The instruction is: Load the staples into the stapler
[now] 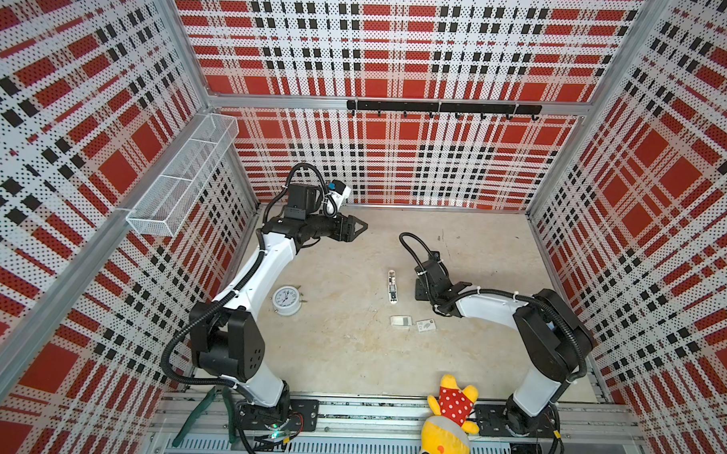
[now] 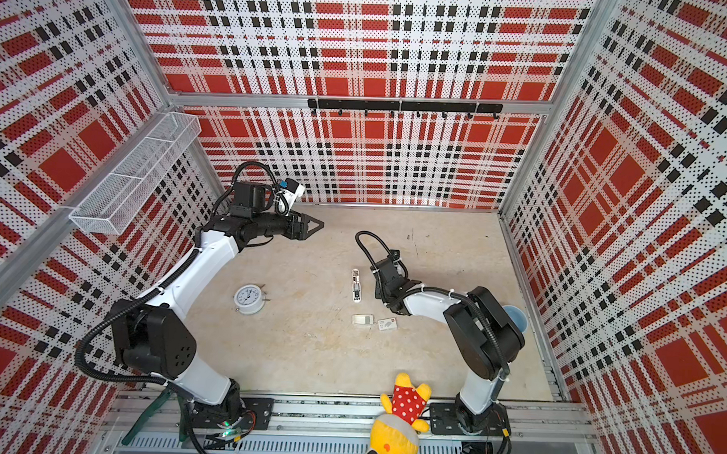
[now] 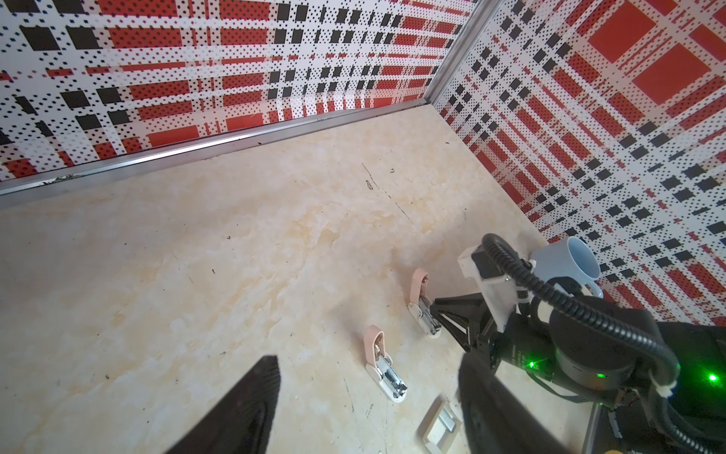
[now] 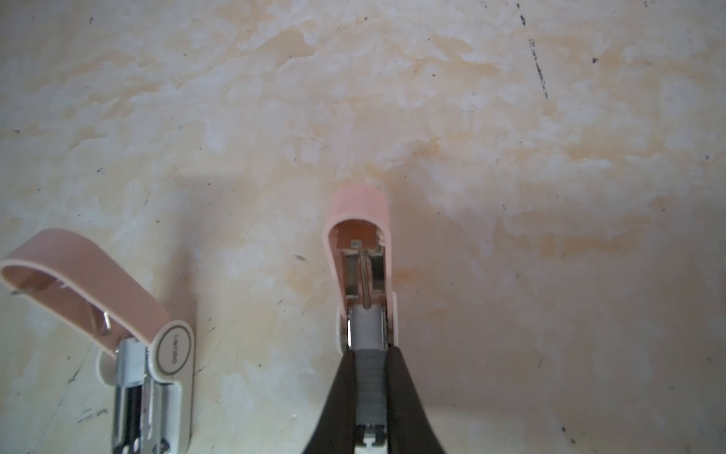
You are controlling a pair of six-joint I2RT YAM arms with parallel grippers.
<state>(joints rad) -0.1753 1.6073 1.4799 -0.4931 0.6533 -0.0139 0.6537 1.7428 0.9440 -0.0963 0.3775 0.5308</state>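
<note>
Your R gripper (image 4: 371, 351) is clenched on the staples (image 4: 371, 387), a grey strip sitting over the magazine of the open pink stapler (image 4: 359, 212). A 2nd open stapler (image 4: 94, 275) lies just beside. L gripper (image 1: 359, 227) hangs released, well apart from both.

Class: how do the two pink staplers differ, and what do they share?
The right gripper holds the staples in the channel of the tended stapler; the free stapler lies untouched. In both top views the free stapler shows; the tended stapler is hidden. Both: pink lids open.
</note>
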